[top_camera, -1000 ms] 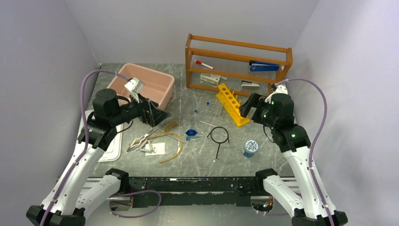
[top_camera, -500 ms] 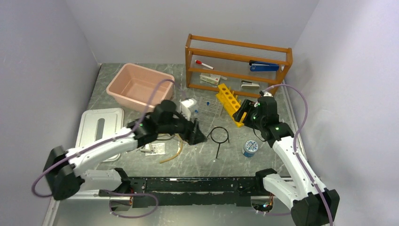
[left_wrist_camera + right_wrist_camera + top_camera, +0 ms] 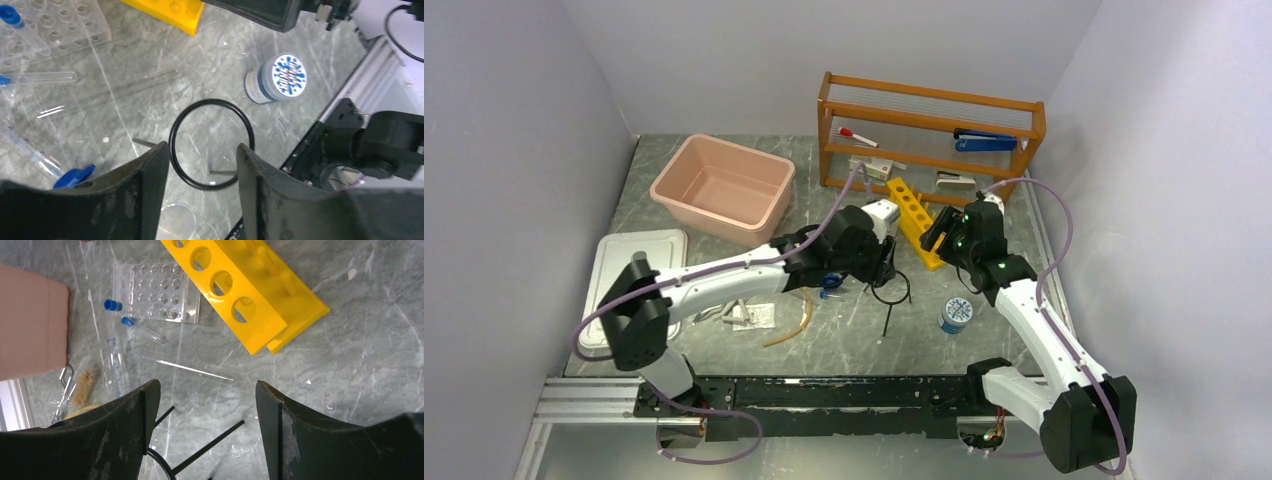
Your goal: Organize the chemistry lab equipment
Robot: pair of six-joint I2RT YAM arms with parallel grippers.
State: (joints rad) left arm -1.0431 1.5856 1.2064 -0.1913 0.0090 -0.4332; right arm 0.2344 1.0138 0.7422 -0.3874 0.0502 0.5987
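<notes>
Our left gripper point(image 3: 201, 150) has its jaws parted, narrower than a second ago, and holds nothing. The black ring stand point(image 3: 215, 101) stands upright on the table just below, its near arc showing in the gap between them. This arm was over by the pink tub point(image 3: 724, 185) and has swung across, so we judge the stand is the next pick. Our right gripper point(image 3: 207, 385) hangs wide open and empty above a glass tube point(image 3: 200, 371), near the yellow rack point(image 3: 295, 305).

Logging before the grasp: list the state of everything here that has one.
Black wire ring stand: standing upright.
Left end effector: open, over the stand.
Right end effector: open, empty.
Yellow plastic tube rack: holes empty.
Pink plastic tub: empty.
Blue-lidded jar: upright, lidded.
</notes>
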